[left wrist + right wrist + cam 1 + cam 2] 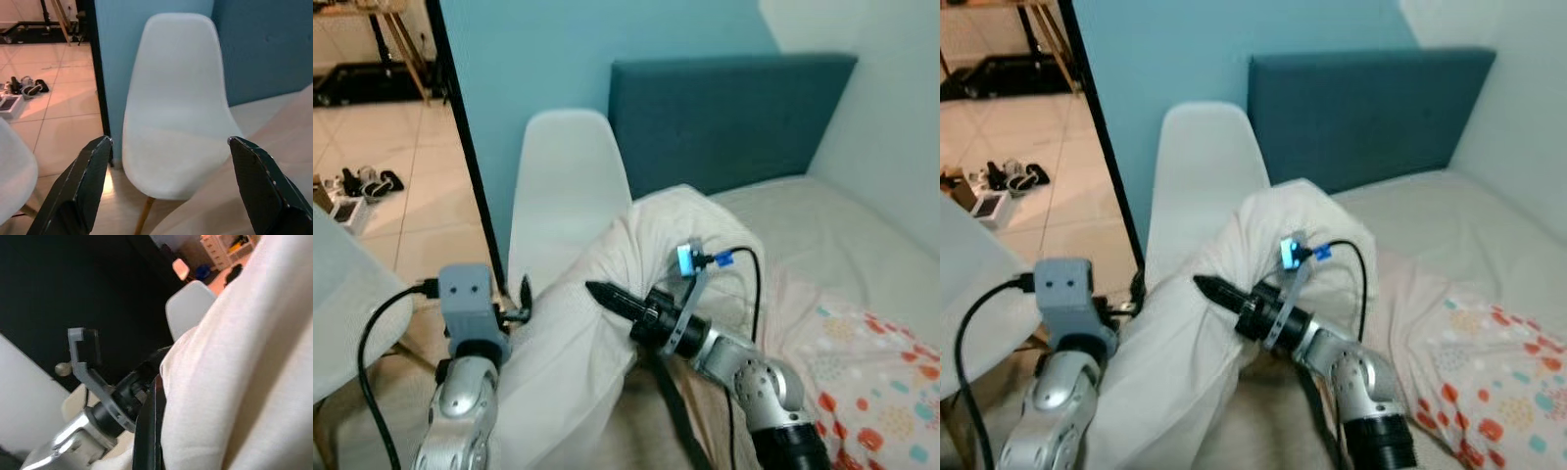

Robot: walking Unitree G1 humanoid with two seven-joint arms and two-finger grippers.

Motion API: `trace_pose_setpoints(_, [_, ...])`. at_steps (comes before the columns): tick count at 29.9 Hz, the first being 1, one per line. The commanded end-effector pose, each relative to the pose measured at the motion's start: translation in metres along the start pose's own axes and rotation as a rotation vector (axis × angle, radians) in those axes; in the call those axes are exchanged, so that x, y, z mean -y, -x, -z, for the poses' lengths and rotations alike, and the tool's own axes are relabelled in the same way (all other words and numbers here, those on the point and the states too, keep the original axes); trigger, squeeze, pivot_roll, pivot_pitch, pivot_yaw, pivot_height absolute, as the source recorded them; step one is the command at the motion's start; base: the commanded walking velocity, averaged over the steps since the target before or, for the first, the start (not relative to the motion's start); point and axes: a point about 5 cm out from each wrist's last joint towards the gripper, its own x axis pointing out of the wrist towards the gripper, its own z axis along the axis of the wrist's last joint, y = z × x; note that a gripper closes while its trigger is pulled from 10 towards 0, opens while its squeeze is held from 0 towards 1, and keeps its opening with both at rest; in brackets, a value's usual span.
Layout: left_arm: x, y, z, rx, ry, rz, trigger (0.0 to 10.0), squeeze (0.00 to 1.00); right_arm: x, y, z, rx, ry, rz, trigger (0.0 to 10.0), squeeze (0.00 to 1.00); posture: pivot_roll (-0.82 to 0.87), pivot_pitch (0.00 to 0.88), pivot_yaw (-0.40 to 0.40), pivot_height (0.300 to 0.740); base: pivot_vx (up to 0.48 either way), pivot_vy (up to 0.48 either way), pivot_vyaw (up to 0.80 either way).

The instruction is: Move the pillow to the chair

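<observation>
I hold a white pillow [558,362] bunched up between my two arms, lifted off the bed's near corner. My right gripper [599,292] is shut on a fold of it, with one black finger [148,431] lying against the cloth. My left gripper [168,188] is open, fingers spread wide at the pillow's left side, and the pillow's edge [274,127] runs past one finger. Straight beyond the left fingers stands the white shell chair [176,122], its seat bare. The chair's back [570,186] rises just behind the pillow, against the blue wall.
The bed [822,235] with a teal headboard [724,117] lies to the right, a patterned blanket [881,392] on it. A black door-frame post [470,166] stands left of the chair. Another white chair [342,313] is at my near left. Shoes [367,181] lie on the tiled floor.
</observation>
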Motion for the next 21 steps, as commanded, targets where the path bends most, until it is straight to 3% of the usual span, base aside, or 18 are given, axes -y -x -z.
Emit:
trace_pose_setpoints(1, [0.003,-0.002,0.001,-0.004,-0.005,0.005,10.0,0.0,-0.007,-0.004,-0.015,0.064,0.056,-0.046,10.0,0.0,-0.02,0.0,-0.077,0.74,0.472,0.0,0.0])
trace_pose_setpoints(17, [0.003,-0.003,0.0,-0.003,-0.003,0.009,10.0,0.0,-0.011,-0.008,-0.014,0.042,0.082,-0.086,10.0,0.0,-0.03,0.0,-0.072,0.74,0.472,0.0,0.0])
trace_pose_setpoints(21, [0.002,-0.003,0.0,-0.003,-0.003,0.007,10.0,0.0,-0.017,-0.008,-0.012,0.017,0.127,-0.123,10.0,0.0,-0.03,0.0,-0.072,0.74,0.472,0.0,0.79])
